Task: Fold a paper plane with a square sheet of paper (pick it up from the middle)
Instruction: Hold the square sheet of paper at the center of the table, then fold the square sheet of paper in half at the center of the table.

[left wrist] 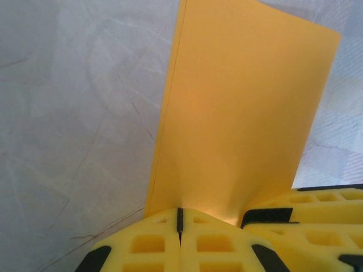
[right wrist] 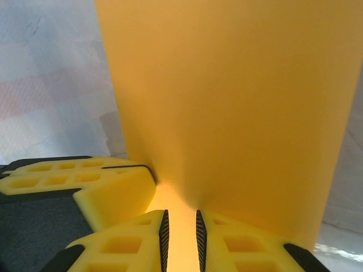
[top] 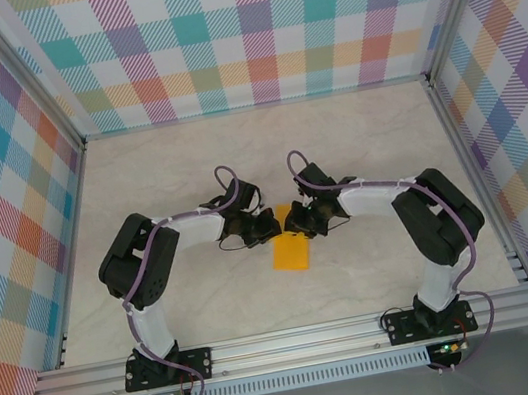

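The left gripper (left wrist: 180,218) has its yellow fingers pressed together on one edge of the square sheet of paper (left wrist: 244,113), which stands up from them, orange-yellow and flat. The right gripper (right wrist: 180,220) is just beside it. Its fingers stand a narrow slit apart and the sheet runs into the slit; I cannot tell whether they grip it. From above, the sheet sits about midway between the table's (top: 188,170) side edges, somewhat nearer its near edge.

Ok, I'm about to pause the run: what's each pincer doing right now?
Left pincer: closed on the paper.
Right pincer: narrow gap around the paper; grip cannot be told.
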Robot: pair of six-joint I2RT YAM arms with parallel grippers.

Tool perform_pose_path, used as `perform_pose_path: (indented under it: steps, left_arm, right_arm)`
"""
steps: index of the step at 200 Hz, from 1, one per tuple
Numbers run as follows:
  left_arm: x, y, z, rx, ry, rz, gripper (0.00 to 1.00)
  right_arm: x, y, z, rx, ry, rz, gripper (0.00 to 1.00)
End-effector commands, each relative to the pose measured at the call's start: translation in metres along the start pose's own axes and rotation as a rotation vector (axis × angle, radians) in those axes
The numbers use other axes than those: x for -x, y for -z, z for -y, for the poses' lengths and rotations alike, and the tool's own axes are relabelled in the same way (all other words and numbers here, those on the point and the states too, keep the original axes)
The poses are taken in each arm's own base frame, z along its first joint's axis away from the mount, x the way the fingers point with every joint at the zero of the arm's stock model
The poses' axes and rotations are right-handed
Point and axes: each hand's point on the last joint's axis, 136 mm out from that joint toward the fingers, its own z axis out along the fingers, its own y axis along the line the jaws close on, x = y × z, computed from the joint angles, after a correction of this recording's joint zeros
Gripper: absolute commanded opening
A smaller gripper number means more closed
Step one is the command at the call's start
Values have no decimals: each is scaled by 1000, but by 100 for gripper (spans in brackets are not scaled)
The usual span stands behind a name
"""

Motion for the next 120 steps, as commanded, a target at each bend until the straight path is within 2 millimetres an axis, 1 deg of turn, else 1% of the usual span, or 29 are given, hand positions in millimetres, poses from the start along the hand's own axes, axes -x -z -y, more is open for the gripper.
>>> perform_pose_path:
  steps: [1, 32, 57, 69, 90, 97, 105, 120]
  left_arm:
    - [-25, -10, -63, 235, 62, -69, 2]
    - [-27, -10, -68, 254, 58, -74, 2]
    - [-29, -10, -71, 262, 56, -74, 1]
    - [-29, -9, -73, 270, 53, -71, 1]
    - [-31, -9, -76, 274, 54, -73, 1]
    - [-31, -9, -76, 274, 54, -72, 1]
    - [-31, -9, -75, 272, 52, -73, 1]
    - [-30, -9, -74, 268, 47, -70, 1]
  right_arm:
    - [-4, -5, 20, -28, -43, -10, 23]
    - [-6, -2, 34, -10, -43, 5, 23]
    - [-9, 0, 41, 30, 1, 23, 23]
    - [-11, 1, 49, 37, 16, 33, 23]
    - [-11, 8, 58, 62, 35, 62, 22]
    - [-10, 11, 56, 75, 43, 71, 22]
    - [-9, 17, 49, 95, 58, 81, 22]
    - [-5, 30, 29, 149, 92, 99, 22]
